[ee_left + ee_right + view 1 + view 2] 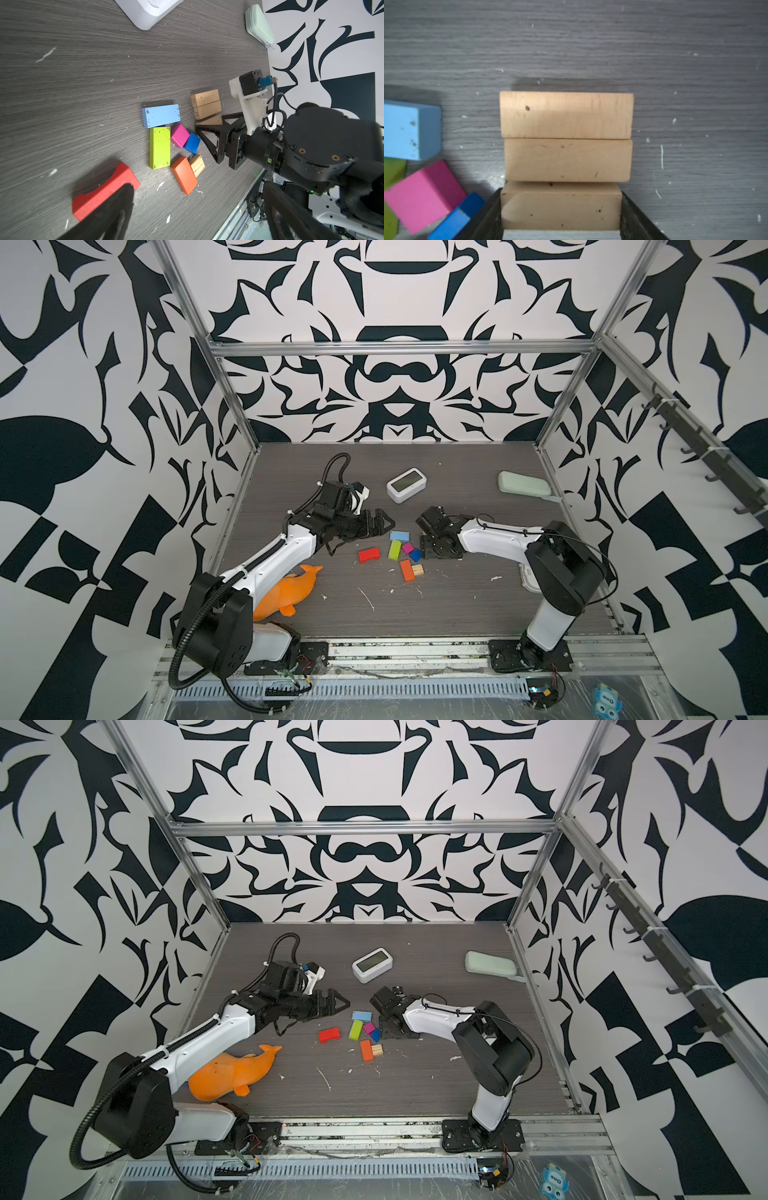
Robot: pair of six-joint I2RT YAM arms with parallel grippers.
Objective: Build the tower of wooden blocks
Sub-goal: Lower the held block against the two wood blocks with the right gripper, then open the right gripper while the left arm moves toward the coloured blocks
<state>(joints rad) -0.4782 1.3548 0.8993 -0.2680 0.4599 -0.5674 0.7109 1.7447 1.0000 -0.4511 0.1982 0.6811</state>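
- Blocks nearest the arm bases: an orange bar [406, 570] touches a small tan block [418, 570], both flat on the bench [457, 605]. The orange dolphin [291, 591] lies well apart at 8 o'clock.
- Next back, the red block [369, 555], lime bar [395, 549], magenta cube [407, 548], dark blue cube [415, 555] and light blue bar [400, 536] sit loose in a cluster. Nothing is stacked yet.
- Left fingers [380, 522] hover at 10 o'clock of that cluster, spread wide and holding nothing.
- Right fingers [492, 218], at 3 o'clock of the cluster, sit close against both ends of a third tan bar [560, 207]. It lies against two tan bars [568, 160] set side by side, likely the bottom layer.
- To do this well: keep the bar square and flush to its neighbour and seat it flat. Part the fingers only just enough, then rise straight up so nothing drags. The dark blue cube sits just beside one finger.
- Farthest are the white clock [406, 486] at 12 o'clock and a pale green case [524, 484] at 2 o'clock.
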